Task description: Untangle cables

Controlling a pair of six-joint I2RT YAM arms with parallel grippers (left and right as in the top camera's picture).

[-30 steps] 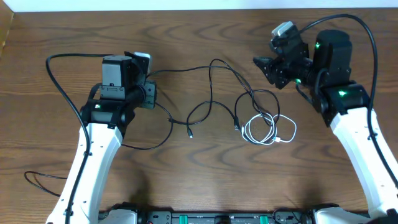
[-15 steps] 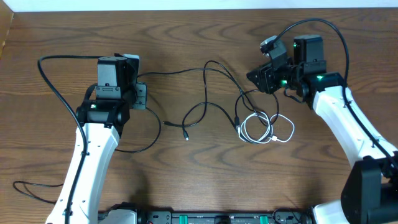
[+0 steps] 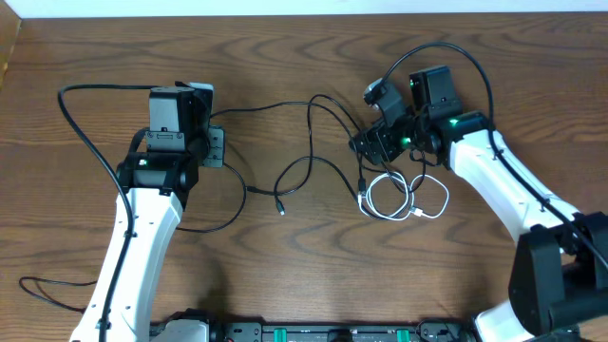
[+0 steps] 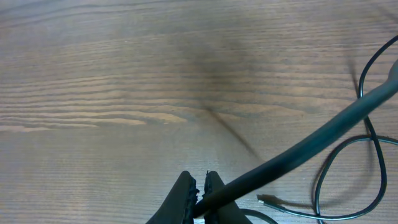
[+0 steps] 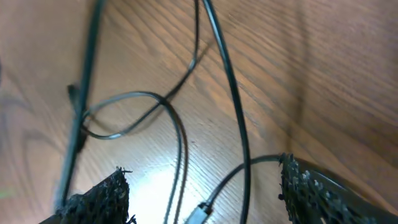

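Black-on-wood: pinching one black cable (image 4: 298, 149) in closed left fingers (image 4: 183, 193), holding right fingers (image 5: 99, 199) wide open above tangled cables (image 5: 230, 87), far-left of the white cable (image 3: 385, 213).

Dark wooden tabletop (image 3: 285, 275) under plain light

The brown wood has a bold, wavy grain running from the left edge to the right edge, with swirling rings toward the far side. A narrow white strip (image 3: 285, 7) lies just beyond the far edge, and a paler tan sliver shows past the far left corner. Along the near edge sits a black rail with small green parts (image 3: 313, 333). Close up, the surface looks matte with fine streaks, carries a soft dark shadow in one spot, and shows a bright patch of glare in another.
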